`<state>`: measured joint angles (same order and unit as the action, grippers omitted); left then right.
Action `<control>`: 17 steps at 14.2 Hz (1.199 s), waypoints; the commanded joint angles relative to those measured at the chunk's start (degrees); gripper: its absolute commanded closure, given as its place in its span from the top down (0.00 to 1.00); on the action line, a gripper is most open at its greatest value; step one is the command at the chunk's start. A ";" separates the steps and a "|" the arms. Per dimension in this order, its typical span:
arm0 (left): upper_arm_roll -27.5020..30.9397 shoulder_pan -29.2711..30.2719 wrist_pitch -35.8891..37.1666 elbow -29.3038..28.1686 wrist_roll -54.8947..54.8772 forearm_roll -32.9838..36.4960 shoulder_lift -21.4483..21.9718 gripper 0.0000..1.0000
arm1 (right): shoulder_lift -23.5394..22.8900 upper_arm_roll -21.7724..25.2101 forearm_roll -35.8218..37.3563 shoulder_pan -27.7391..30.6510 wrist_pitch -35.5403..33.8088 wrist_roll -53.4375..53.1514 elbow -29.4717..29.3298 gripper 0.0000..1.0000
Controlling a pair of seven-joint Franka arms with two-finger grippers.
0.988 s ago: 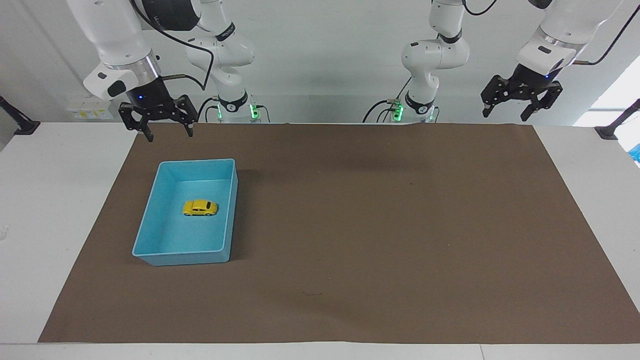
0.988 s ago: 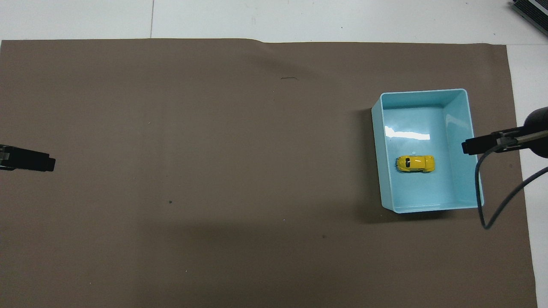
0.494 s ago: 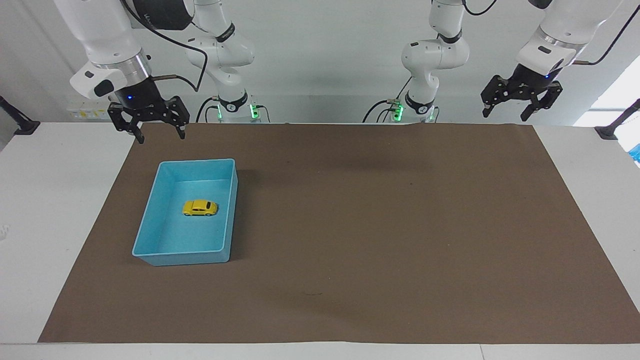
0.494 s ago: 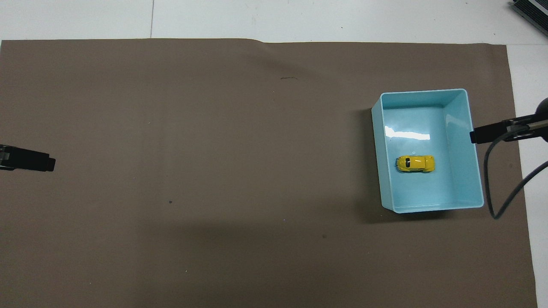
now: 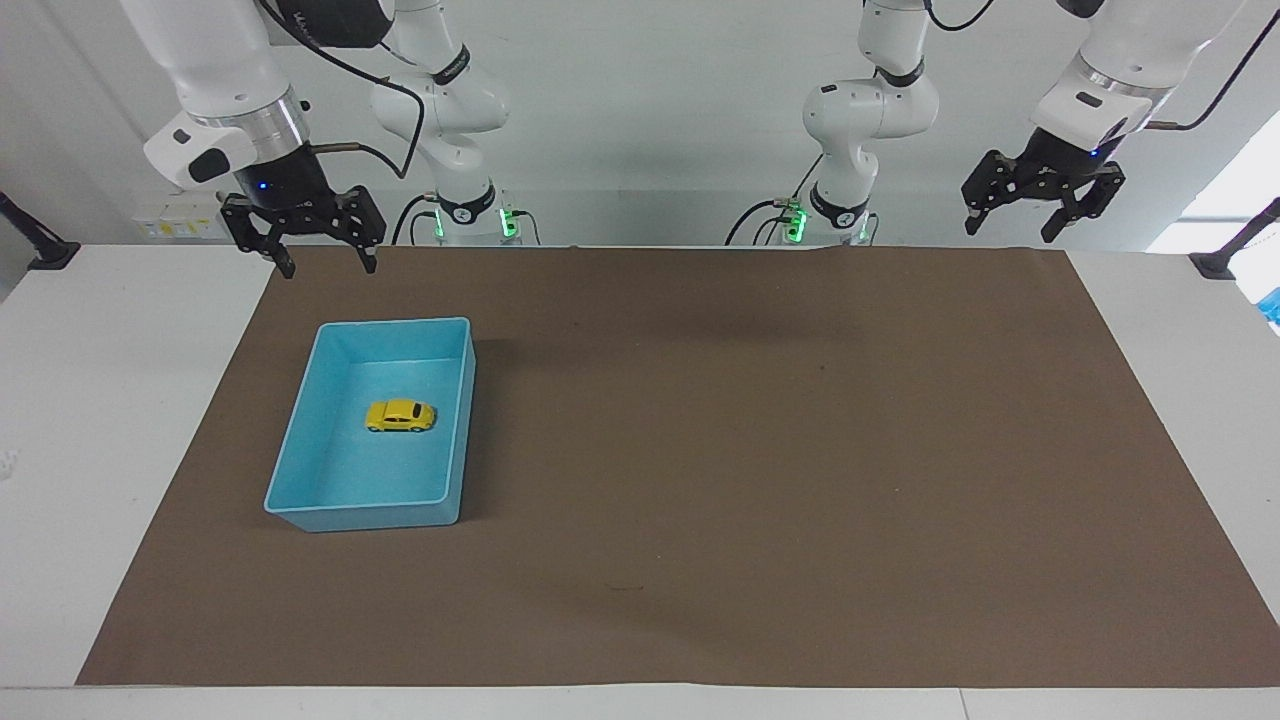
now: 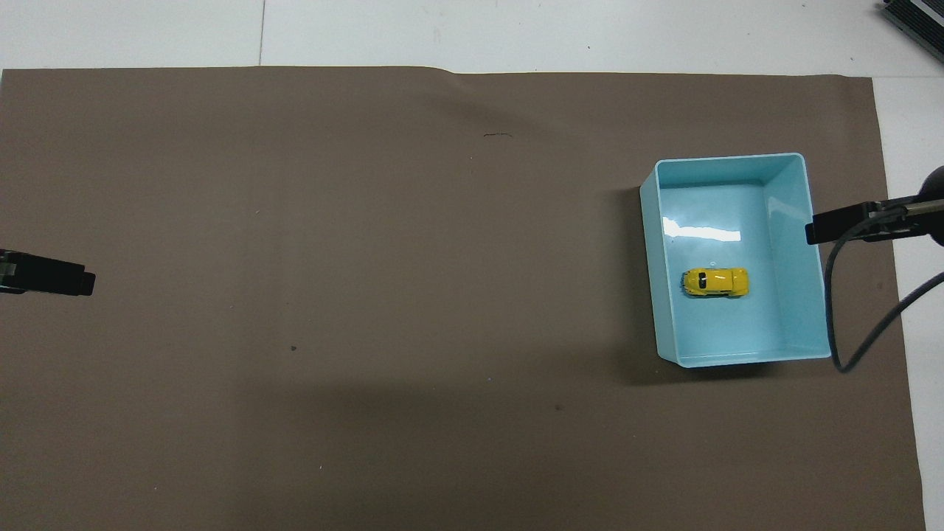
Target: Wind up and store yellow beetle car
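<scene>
The yellow beetle car (image 5: pixel 400 416) (image 6: pixel 715 282) lies on its wheels in the light blue bin (image 5: pixel 300 440) (image 6: pixel 800 221), near the bin's middle. My right gripper (image 5: pixel 321 266) is open and empty, raised by the bin's long side; one fingertip (image 6: pixel 830 225) shows in the overhead view over the bin's rim. My left gripper (image 5: pixel 1010 230) is open and empty, raised over the mat's edge at the left arm's end, where the arm waits; its tip (image 6: pixel 66 279) shows in the overhead view.
A brown mat (image 5: pixel 760 450) covers most of the white table (image 5: pixel 110 400). The right arm's black cable (image 6: pixel 863 332) hangs beside the bin. A dark device corner (image 6: pixel 918 18) lies at the table's corner farthest from the robots.
My right gripper has barely moved. The car, the bin and the left arm have not moved.
</scene>
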<state>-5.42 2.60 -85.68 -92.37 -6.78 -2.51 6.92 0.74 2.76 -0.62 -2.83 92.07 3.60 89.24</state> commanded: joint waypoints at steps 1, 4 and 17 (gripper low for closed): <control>-0.21 0.74 -0.01 -0.79 0.10 -0.83 0.82 1.00 | -0.47 -0.30 -0.08 -0.16 -1.71 -1.84 -1.61 1.00; -0.21 0.74 -0.01 -0.79 0.10 -0.83 0.82 1.00 | -0.38 -0.21 -0.08 -0.16 -3.12 -3.16 -1.61 1.00; -0.21 0.74 -0.01 -0.79 0.10 -0.83 0.82 1.00 | -0.30 -4.25 0.27 4.24 -2.42 -3.34 -1.61 1.00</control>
<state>-5.42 2.60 -85.68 -92.37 -6.78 -2.51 6.92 0.74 -0.34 -0.69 0.36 90.15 1.60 88.49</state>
